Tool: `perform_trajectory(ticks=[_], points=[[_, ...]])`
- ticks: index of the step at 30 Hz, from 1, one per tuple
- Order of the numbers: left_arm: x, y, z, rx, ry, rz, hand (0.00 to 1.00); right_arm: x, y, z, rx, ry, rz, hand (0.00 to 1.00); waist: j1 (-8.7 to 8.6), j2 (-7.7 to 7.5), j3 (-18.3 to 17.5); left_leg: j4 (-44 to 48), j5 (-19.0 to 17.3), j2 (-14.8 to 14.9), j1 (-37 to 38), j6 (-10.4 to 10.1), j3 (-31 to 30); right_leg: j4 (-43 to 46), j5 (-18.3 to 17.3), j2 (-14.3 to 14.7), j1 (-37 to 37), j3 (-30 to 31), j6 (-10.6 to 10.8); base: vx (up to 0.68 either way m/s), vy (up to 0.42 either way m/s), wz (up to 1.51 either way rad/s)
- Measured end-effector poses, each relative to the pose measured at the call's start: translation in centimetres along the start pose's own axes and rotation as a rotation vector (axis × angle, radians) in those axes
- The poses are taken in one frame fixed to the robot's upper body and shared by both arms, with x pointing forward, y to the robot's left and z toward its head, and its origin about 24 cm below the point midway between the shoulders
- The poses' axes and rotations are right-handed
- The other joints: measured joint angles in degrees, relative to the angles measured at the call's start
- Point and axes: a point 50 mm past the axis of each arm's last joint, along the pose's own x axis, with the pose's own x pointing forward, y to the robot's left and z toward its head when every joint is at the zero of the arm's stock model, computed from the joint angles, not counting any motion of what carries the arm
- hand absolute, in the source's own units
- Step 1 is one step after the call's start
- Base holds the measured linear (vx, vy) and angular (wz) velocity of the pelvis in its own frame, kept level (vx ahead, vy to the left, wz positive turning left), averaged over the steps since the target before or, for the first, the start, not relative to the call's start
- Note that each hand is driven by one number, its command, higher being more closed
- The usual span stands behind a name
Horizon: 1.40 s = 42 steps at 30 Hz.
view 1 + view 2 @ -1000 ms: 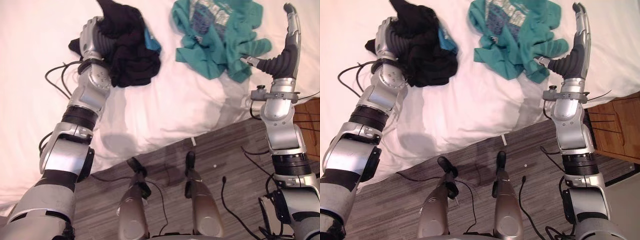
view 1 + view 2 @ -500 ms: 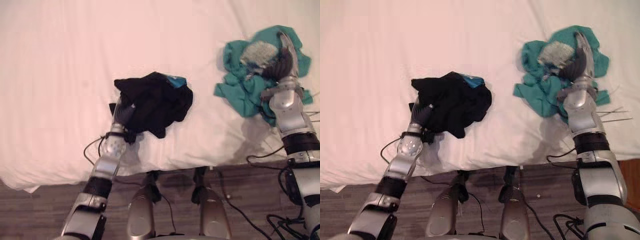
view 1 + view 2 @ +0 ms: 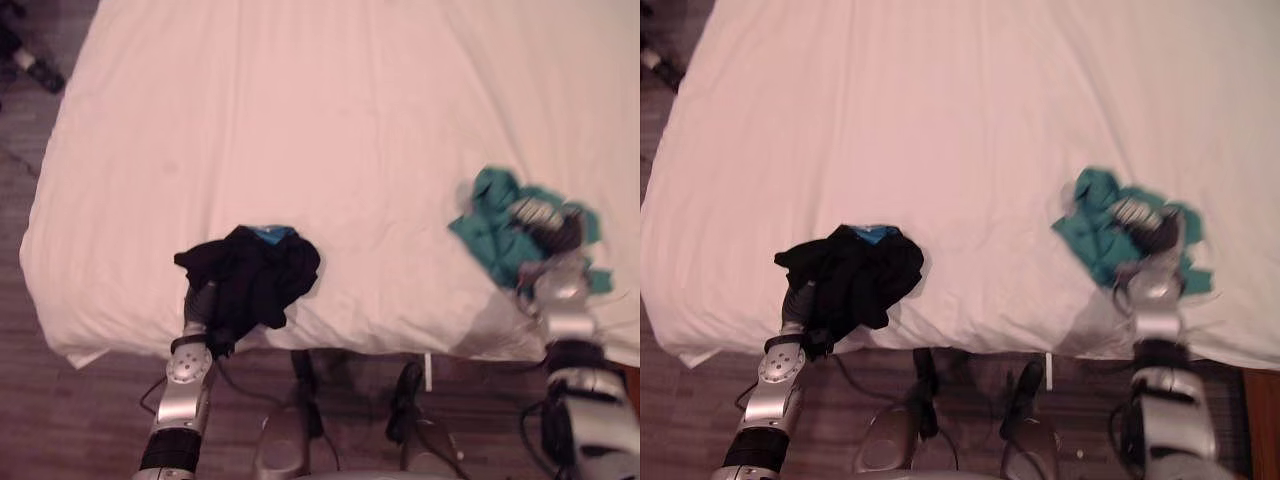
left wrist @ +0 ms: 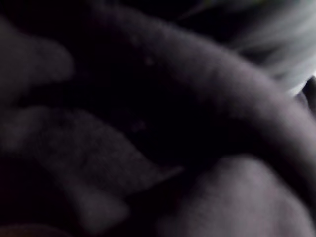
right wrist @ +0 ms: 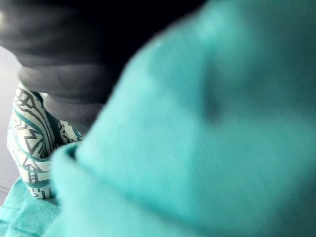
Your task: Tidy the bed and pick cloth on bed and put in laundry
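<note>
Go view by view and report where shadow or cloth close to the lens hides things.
Left eye view: a soft shadow lies on the white sheet beside the right arm; the black cloth covers most of the left hand, and the teal cloth lies around the right hand. Left wrist view: dark, with black cloth against the lens. Right wrist view: teal cloth close up.

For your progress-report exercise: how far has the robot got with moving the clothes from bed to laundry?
Done: nothing delivered; both cloths lie on the bed near its front edge. In hand: the left hand is buried in the black cloth, the right hand in the teal cloth. Left: lifting both and carrying them to the laundry.
</note>
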Motion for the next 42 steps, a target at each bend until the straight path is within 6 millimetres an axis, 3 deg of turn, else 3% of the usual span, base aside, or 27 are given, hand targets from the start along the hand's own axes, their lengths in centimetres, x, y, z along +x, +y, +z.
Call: perform_trajectory(ticks=[1,6,8,10,13,14,16,19,24,28,29,31,32,33,34,35,36,37,38,39,40,42], points=[[-0.3,0.3,-0.9,0.004,0.043,0.013,1.00,-1.9,0.9,-2.0,0.026,0.051,0.030,1.00,-0.32,-0.81,-1.34,0.00,-0.23,0.05,1.28,-0.30,0.31,-0.01,-0.15,0.10,0.94,0.56,-0.04,0.22,-0.021,-0.36],[-0.4,0.4,-1.3,0.003,0.074,0.023,1.00,-3.9,1.6,-4.1,0.057,0.114,0.045,1.00,-1.37,-1.48,-2.02,-0.02,-0.56,0.27,3.00,-0.18,0.98,-0.03,-0.23,0.44,1.95,1.59,-0.43,0.01,0.003,-0.08],[-1.7,0.3,-3.1,0.016,0.148,0.042,1.00,-6.9,2.7,-6.3,0.109,0.189,0.081,1.00,-1.41,-2.11,-2.85,-0.03,-1.79,0.35,7.44,-0.69,2.10,0.45,-1.25,0.49,5.47,2.59,-0.21,0.04,-0.007,-0.23],[-3.3,0.4,-4.9,0.030,0.225,0.047,1.00,-9.7,3.0,-8.6,0.128,0.277,0.109,1.00,-1.72,-2.59,-6.25,-0.03,-2.42,0.32,8.75,-0.81,2.35,2.04,-2.60,0.23,5.72,2.89,0.04,0.08,-0.021,-0.15],[-4.2,0.4,-5.8,0.031,0.265,0.053,1.00,-12.3,2.8,-11.0,0.120,0.377,0.117,1.00,-2.82,-3.24,-7.43,-0.03,-2.47,0.31,10.14,-0.85,1.85,4.30,-4.02,-0.12,6.53,2.97,0.19,0.07,-0.027,0.07],[-4.4,0.5,-6.1,0.033,0.278,0.058,1.00,-13.1,2.7,-11.6,0.128,0.407,0.115,1.00,-3.21,-3.34,-7.55,-0.03,-2.49,0.31,10.61,-0.86,1.68,5.97,-5.41,-0.13,6.39,4.27,-0.04,-0.02,-0.033,0.10],[-4.8,0.3,-6.4,0.024,0.292,0.072,1.00,-14.5,2.0,-12.4,0.146,0.444,0.094,1.00,-4.43,-3.19,-7.71,-0.12,-3.33,0.35,10.22,-0.91,-0.55,9.23,-10.39,2.86,5.51,13.75,0.19,-0.04,-0.069,0.42],[-6.1,-0.1,-7.5,-0.003,0.339,0.080,1.00,-15.6,0.9,-13.3,0.156,0.482,0.060,1.00,-4.44,-2.75,-8.39,-0.45,-3.26,-0.40,10.44,-0.98,-2.08,12.38,-13.48,4.76,4.79,19.62,-0.37,0.03,-0.090,0.34],[-7.4,-0.3,-8.4,-0.029,0.382,0.092,1.00,-16.3,0.7,-13.7,0.160,0.506,0.046,1.00,-3.94,-1.92,-9.21,-0.43,-2.82,-0.79,8.41,-1.22,-6.52,12.75,-15.00,4.71,5.47,17.31,-0.53,0.05,-0.030,0.44],[-8.3,-0.1,-8.9,-0.068,0.408,0.137,1.00,-16.3,1.8,-13.2,0.151,0.487,0.096,1.00,-1.33,-1.91,-9.35,0.39,-0.92,-1.27,6.57,-0.85,-11.36,14.50,-15.96,4.52,6.43,14.41,-1.89,0.10,-0.040,0.61],[-8.3,-0.1,-8.8,-0.075,0.404,0.139,1.00,-16.2,1.7,-13.2,0.146,0.480,0.098,1.00,-1.36,-1.93,-9.34,1.13,-0.84,-1.53,5.49,-0.84,-12.57,15.03,-16.49,4.40,6.31,13.67,-2.24,0.03,-0.034,1.10],[-8.3,-0.3,-8.3,-0.133,0.382,0.179,1.00,-15.7,1.2,-13.0,0.116,0.459,0.087,1.00,-1.36,-1.73,-9.31,3.95,1.28,-2.08,0.94,-0.26,-16.18,15.10,-16.83,4.02,6.34,8.34,-2.57,0.00,-0.032,1.47],[-8.0,-0.8,-8.1,-0.155,0.373,0.182,1.00,-15.4,0.7,-13.1,0.096,0.452,0.068,1.00,-1.43,-1.49,-9.15,3.42,5.48,-3.29,-1.36,1.72,-15.26,14.03,-16.87,3.52,6.98,4.73,-2.94,-0.08,-0.011,1.48],[-7.8,-1.1,-8.0,-0.170,0.370,0.180,1.00,-15.2,0.3,-13.0,0.084,0.446,0.059,1.00,-1.51,-1.42,-9.11,2.05,7.31,-3.67,-1.84,2.90,-13.85,12.91,-16.49,2.97,7.59,2.83,-3.55,-0.12,0.055,1.91],[-7.8,-1.5,-8.0,-0.188,0.372,0.176,1.00,-14.6,-0.5,-12.8,0.068,0.427,0.032,1.00,-1.67,0.51,-8.58,3.55,-2.82,-2.52,-1.84,8.78,-1.21,10.65,-15.50,3.35,10.39,-3.53,-3.48,-0.10,0.036,2.15],[-7.9,-1.4,-8.1,-0.183,0.377,0.184,1.00,-14.4,-0.8,-12.8,0.056,0.425,0.012,1.00,-1.74,0.72,-8.28,5.13,-9.53,-0.33,-1.94,5.45,9.98,8.75,-14.51,3.40,13.33,-9.04,-2.95,-0.08,0.035,2.18],[-7.8,-1.5,-8.0,-0.186,0.377,0.183,1.00,-14.3,-0.9,-12.8,0.047,0.420,0.010,1.00,-1.82,-0.14,-8.24,6.51,-11.43,0.10,-1.94,5.41,13.07,7.00,-13.82,2.39,14.51,-11.22,-2.97,-0.05,0.017,1.93],[-7.7,-1.7,-7.9,-0.186,0.372,0.177,1.00,-13.9,-1.1,-12.5,0.033,0.401,0.010,1.00,-1.28,-0.24,-8.08,10.48,-12.39,1.35,-2.77,7.59,17.88,6.23,-13.47,1.34,15.47,-15.22,-2.92,-0.04,0.116,1.70],[-7.8,-1.8,-8.0,-0.184,0.378,0.180,1.00,-13.5,-1.1,-12.0,0.030,0.377,0.010,1.00,-1.51,0.59,-8.53,15.99,-12.85,2.68,-3.73,8.30,21.04,6.33,-13.70,0.06,16.52,-19.35,-3.15,-0.05,0.131,1.64],[-7.9,-1.7,-8.2,-0.182,0.383,0.182,1.00,-13.4,-1.1,-11.9,0.029,0.368,0.012,1.00,-1.53,0.23,-8.38,19.01,-13.04,3.08,-4.12,8.53,21.28,6.39,-13.77,-0.54,17.05,-21.42,-3.07,-0.03,0.118,1.82],[-8.1,-1.6,-8.4,-0.179,0.392,0.189,1.00,-13.3,-0.9,-11.5,0.023,0.352,0.020,1.00,-1.56,0.81,-8.67,24.40,-13.51,4.27,-3.92,8.45,21.05,6.35,-13.78,-1.06,19.20,-25.90,-2.34,0.02,0.065,1.42],[-8.3,-1.6,-8.5,-0.176,0.397,0.187,1.00,-13.3,-1.0,-11.4,0.019,0.345,0.022,1.00,-1.80,2.35,-9.29,23.73,-14.02,4.95,-2.43,7.32,18.90,7.38,-14.33,-0.59,21.75,-31.89,-0.15,0.11,0.105,1.93]])
